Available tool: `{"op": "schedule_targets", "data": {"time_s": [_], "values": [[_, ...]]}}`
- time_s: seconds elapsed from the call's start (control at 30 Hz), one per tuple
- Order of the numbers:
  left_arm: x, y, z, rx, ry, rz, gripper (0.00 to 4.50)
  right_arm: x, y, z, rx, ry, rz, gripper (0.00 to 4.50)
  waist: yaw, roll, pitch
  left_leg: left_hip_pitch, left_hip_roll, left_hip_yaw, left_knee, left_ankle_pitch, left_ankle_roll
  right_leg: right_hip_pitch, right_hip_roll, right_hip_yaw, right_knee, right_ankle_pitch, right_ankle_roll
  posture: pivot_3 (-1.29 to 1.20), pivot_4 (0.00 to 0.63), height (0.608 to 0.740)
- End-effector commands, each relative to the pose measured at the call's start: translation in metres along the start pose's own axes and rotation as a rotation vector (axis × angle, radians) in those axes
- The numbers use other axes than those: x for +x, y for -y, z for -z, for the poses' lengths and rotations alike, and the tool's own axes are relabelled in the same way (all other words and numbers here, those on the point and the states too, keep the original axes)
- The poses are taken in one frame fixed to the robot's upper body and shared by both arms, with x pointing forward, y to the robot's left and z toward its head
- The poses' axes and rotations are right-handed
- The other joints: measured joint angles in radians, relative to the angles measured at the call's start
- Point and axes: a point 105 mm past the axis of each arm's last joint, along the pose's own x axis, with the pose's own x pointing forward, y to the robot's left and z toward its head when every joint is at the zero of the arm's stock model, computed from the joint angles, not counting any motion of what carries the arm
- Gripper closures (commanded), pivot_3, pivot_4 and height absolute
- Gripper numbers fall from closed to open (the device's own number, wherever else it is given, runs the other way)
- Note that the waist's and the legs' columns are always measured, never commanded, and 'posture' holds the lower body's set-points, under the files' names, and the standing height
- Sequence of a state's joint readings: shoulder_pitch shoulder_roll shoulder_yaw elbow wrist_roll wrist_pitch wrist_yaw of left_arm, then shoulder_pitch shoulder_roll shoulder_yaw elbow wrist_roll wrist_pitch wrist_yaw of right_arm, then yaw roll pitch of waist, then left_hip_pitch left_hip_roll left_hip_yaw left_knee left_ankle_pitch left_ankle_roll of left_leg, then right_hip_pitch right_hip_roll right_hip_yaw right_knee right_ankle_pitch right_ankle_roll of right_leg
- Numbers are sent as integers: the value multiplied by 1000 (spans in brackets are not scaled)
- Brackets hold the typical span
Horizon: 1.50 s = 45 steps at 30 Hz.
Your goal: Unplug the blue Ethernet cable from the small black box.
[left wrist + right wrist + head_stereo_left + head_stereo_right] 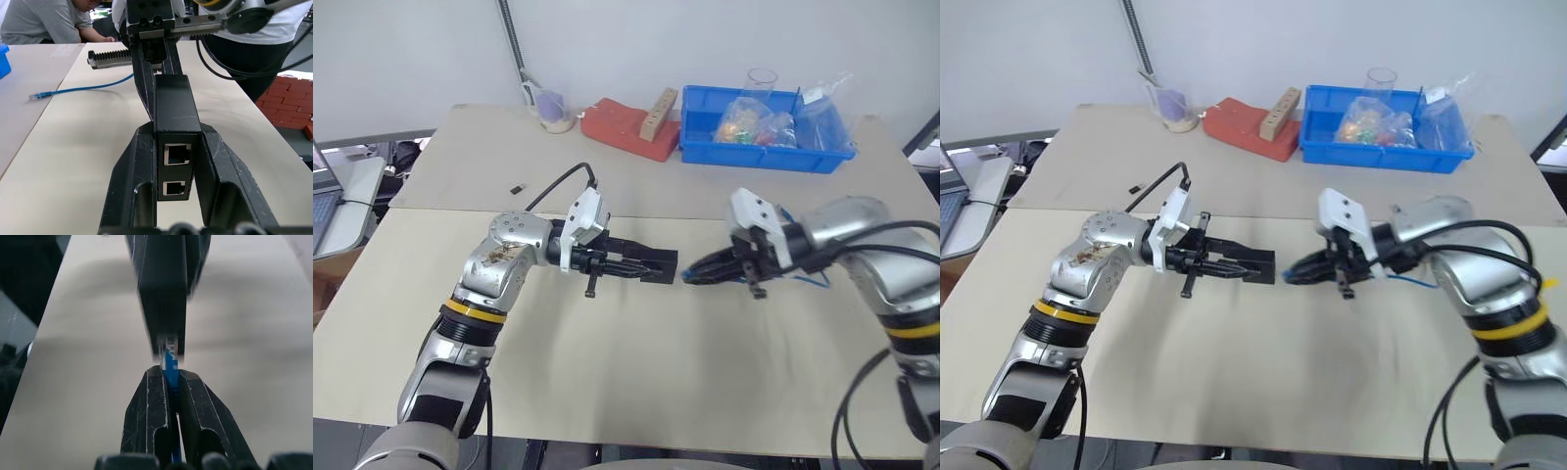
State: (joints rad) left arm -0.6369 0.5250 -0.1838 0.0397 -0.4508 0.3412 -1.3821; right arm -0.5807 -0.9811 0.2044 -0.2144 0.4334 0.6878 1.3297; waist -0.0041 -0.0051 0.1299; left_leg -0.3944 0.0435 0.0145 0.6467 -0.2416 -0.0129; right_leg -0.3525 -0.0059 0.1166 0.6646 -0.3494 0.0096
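My left gripper (pixel 651 264) is shut on the small black box (pixel 663 266), holding it above the table with its long axis pointing at the right gripper. In the left wrist view the box (pixel 176 117) shows two empty ports on its near end. My right gripper (pixel 695 276) is shut on the blue Ethernet cable (pixel 169 363) just behind its clear plug. The plug tip sits at the box's (pixel 164 293) end face; I cannot tell whether it is still inside the port. The rest of the cable (pixel 88 88) trails behind the right hand onto the table.
A blue bin (pixel 700 147) with bags stands at the back right, next to a red block (pixel 622 122) with a wooden piece and a cup (pixel 553 110). A tiny black chip (pixel 517 186) lies at the back left. A seated person (pixel 49 19) is beyond the table.
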Motion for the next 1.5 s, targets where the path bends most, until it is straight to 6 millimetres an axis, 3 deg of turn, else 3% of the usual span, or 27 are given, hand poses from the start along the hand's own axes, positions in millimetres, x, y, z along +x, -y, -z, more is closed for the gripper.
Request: {"op": "schedule_targets", "data": {"time_s": [0.03,0.13,0.4,0.47,0.53,0.67,0.8,0.93,1.1,1.2,1.47,1.5], "values": [[-14,-4,-3,26,-9,-70,3966,-15,7,21,11,-24,82,4467,0,0,0,0,0,0,0,0,0,0,0,0,0,0,0,0,150,740],[-20,-4,8,10,-25,-118,3966,-5,15,39,12,-27,142,4467,-12,0,0,0,0,0,0,0,0,0,0,1,1,0,0,0,150,740],[-24,-7,22,-14,22,-325,3966,33,21,49,-39,18,199,4467,-18,0,0,1,2,-1,-1,0,0,0,3,2,3,0,0,0,150,740],[-24,-4,25,-18,23,-336,3966,36,17,58,-35,-10,169,3509,-11,0,0,1,2,-1,-1,0,0,0,2,2,3,0,0,0,150,740],[-24,-3,27,-21,21,-344,3966,36,16,66,-35,-37,159,2833,-6,0,0,1,1,-1,0,0,0,0,0,1,2,0,0,0,150,740],[-27,-5,29,-23,21,-378,3966,32,20,64,-24,-15,174,1440,-5,0,0,1,0,-1,0,0,0,0,-1,1,2,0,0,0,150,740],[-37,-9,30,-23,15,-441,3966,17,12,28,-50,74,144,38,-11,0,0,0,0,-1,-1,0,0,0,0,1,2,0,0,0,150,740],[-56,-22,41,-45,18,-605,3966,8,1,-16,-84,195,161,38,-15,0,0,1,2,-1,-1,0,0,0,1,1,3,0,0,0,150,740],[-83,-44,73,-74,34,-878,3966,7,-15,-65,-100,315,166,38,-10,0,0,1,2,-3,-1,0,0,1,1,-1,3,0,0,0,150,740],[-76,-52,83,-88,60,-926,3966,9,-18,-73,-97,334,179,38,-3,0,0,-1,1,-4,-1,0,0,0,-1,-2,3,0,0,0,150,740],[-59,-68,107,-85,46,-973,3966,9,-11,-69,-70,322,237,38,14,-1,0,-4,-4,-6,0,1,1,-1,-3,-5,2,0,0,0,150,740],[-58,-69,109,-85,47,-974,3166,8,-10,-69,-69,322,244,0,12,-1,0,-4,-5,-6,0,1,1,-1,-3,-5,2,0,0,0,150,740]]}}
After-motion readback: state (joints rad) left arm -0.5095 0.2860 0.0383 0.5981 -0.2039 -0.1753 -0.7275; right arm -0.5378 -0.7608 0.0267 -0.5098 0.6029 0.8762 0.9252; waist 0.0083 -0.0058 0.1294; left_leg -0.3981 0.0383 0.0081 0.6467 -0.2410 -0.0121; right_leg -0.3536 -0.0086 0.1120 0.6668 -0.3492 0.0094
